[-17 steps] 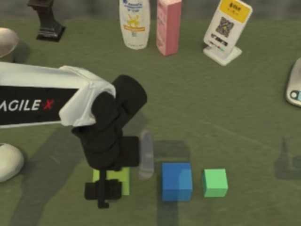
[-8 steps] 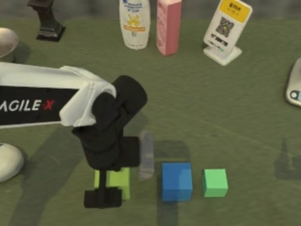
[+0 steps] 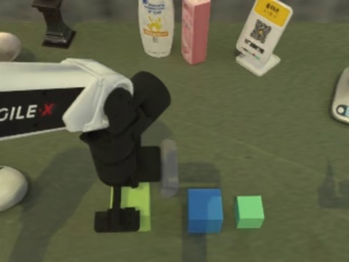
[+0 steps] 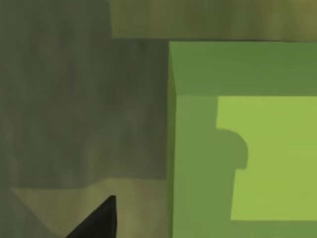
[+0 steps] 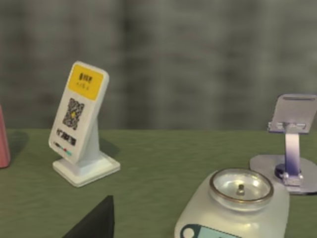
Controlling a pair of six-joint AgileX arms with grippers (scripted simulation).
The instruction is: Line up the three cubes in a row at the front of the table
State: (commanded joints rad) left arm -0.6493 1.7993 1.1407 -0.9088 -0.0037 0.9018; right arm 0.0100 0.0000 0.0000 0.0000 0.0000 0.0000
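Observation:
Three cubes stand in a row near the front of the table: the large lime cube on the left, the blue cube in the middle and the small mint-green cube on the right. My left gripper hovers open over the lime cube's front left part. In the left wrist view the lime cube fills the right half of the frame, and one black fingertip stands clear of its side. My right arm is outside the top view. Its wrist view shows one fingertip over bare table, set as wide as the left one.
Along the back stand a dark statuette, a lotion bottle, a tall pink box and a QR sign. A kitchen scale sits at the right edge, and white rounded objects at the left. A phone stand is beside the scale.
The left gripper's fingers have spread apart off the lime cube, and the arm has risen and drawn slightly left. The cubes have stayed where they were.

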